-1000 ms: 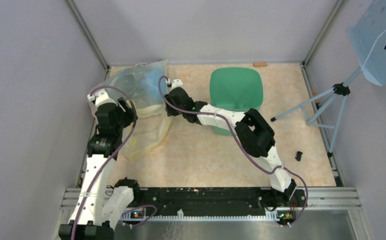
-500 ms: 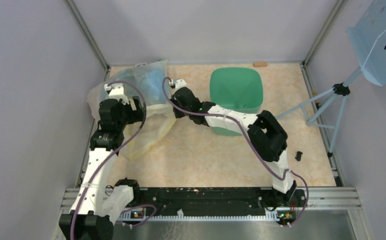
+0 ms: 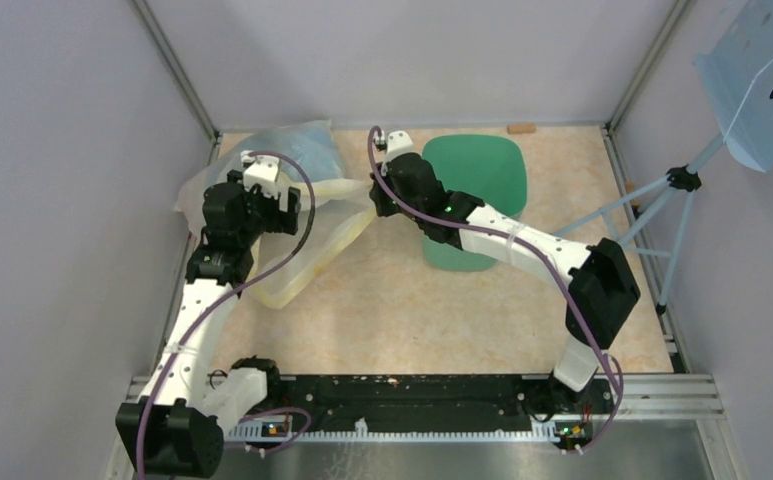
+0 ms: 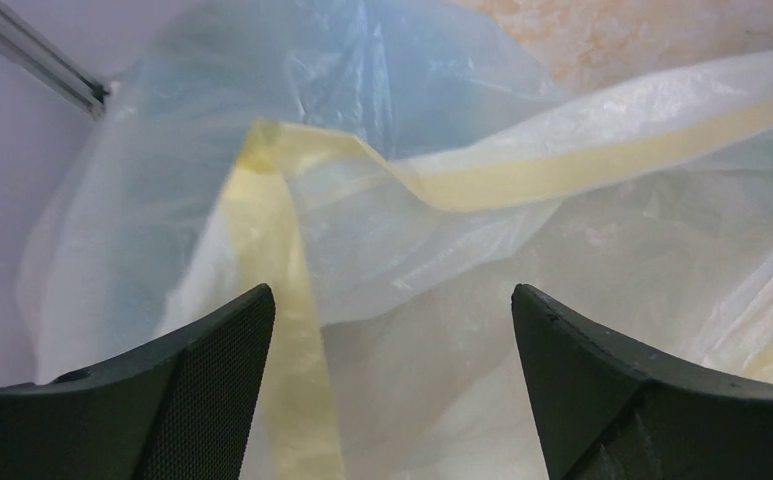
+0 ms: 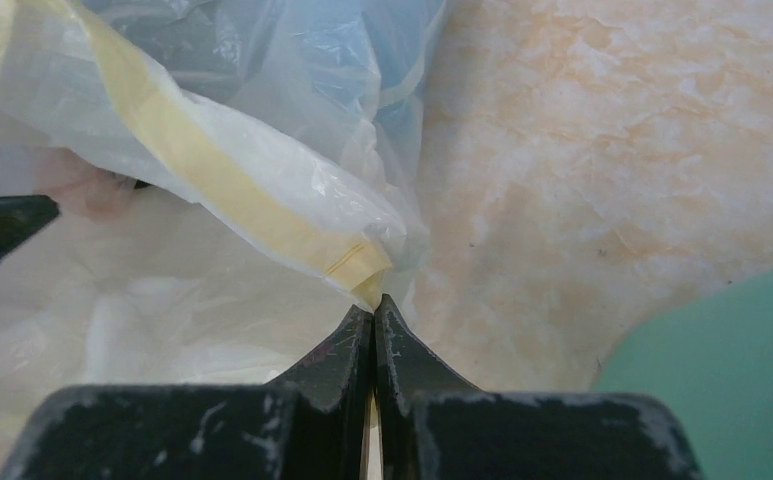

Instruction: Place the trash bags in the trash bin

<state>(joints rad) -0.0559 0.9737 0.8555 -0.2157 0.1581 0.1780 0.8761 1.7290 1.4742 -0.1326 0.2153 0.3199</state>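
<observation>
The translucent blue trash bag [image 3: 307, 152] lies inside the larger clear-and-yellowish sack [image 3: 307, 255] at the back left. It shows through the film in the left wrist view [image 4: 392, 70] and the right wrist view [image 5: 342, 50]. My right gripper [image 3: 379, 205] [image 5: 374, 310] is shut on the sack's yellow rim [image 5: 212, 170] and holds it stretched, just left of the mint-green trash bin [image 3: 482, 175] [image 5: 732, 350]. My left gripper [image 3: 290, 212] [image 4: 392, 330] is open and empty, close over the sack's film [image 4: 522, 180].
A tripod [image 3: 662, 200] with a pale blue perforated panel [image 3: 762, 80] stands at the right. A small black part [image 3: 598, 312] lies near the right front. A small wooden block [image 3: 521, 128] lies at the back wall. Grey walls close in three sides.
My right gripper has moved right and back toward the bin, pulling the sack's rim with it. My left gripper has moved back and right over the sack.
</observation>
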